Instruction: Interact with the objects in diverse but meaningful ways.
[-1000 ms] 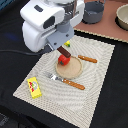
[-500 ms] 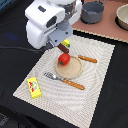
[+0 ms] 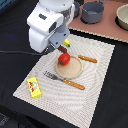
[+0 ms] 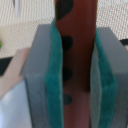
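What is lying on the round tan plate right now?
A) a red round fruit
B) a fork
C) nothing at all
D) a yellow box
A: in the exterior view the red round fruit sits on the plate, near its rim, while the yellow box and the fork lie on the placemat.

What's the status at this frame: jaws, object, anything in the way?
Gripper jaws shut on brown sausage. Held above the plate, beside the red round fruit. Fork and knife flank the plate, clear of it.
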